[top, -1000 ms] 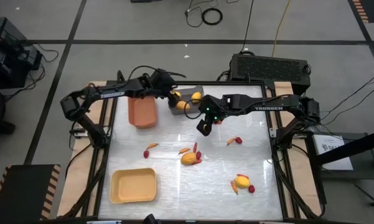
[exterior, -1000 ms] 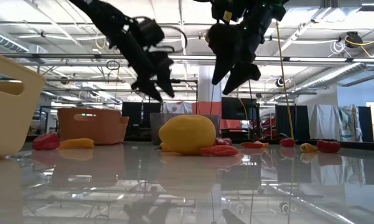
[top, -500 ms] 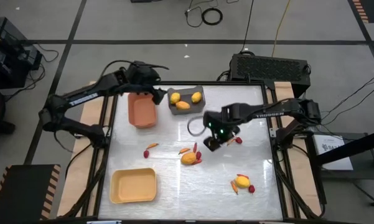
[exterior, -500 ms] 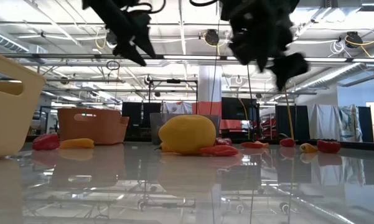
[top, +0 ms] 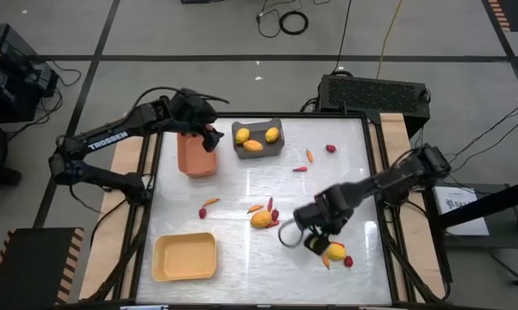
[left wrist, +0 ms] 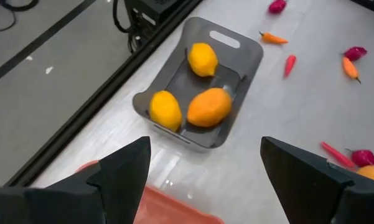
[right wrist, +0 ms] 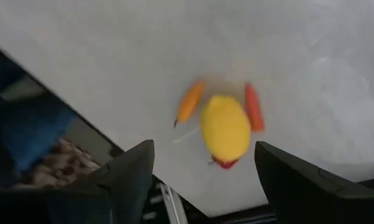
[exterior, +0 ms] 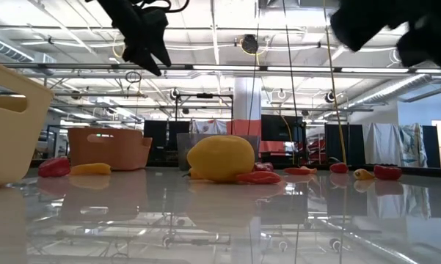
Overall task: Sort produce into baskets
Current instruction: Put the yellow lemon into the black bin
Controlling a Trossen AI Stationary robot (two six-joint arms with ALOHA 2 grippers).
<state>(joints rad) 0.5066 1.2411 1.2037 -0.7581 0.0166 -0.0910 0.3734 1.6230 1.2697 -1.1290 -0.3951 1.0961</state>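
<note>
The dark grey basket (top: 259,138) at the far middle holds two lemons (left wrist: 199,93) and a mango-like orange fruit. My left gripper (top: 209,138) is open and empty above the right rim of the orange-brown basket (top: 196,156), just left of the grey one. My right gripper (top: 315,244) is open and empty above the table at the near right. Its fingers stand on either side of a lemon (right wrist: 225,127) that lies between an orange pepper and a red pepper with a red piece (right wrist: 223,163) beside it. A mango-like fruit lies mid-table. The pale yellow basket (top: 185,257) stands near left.
Loose orange and red peppers lie around the middle fruit (top: 255,207) and left of it (top: 209,203). More lie at the far right near the grey basket (top: 308,157). A black box (top: 375,90) stands behind the table's far edge.
My right gripper has swept from beside the grey basket toward the table's near right, ending over the lemon there. My left gripper has drawn back from the grey basket toward the table's left, over the orange-brown basket's rim.
</note>
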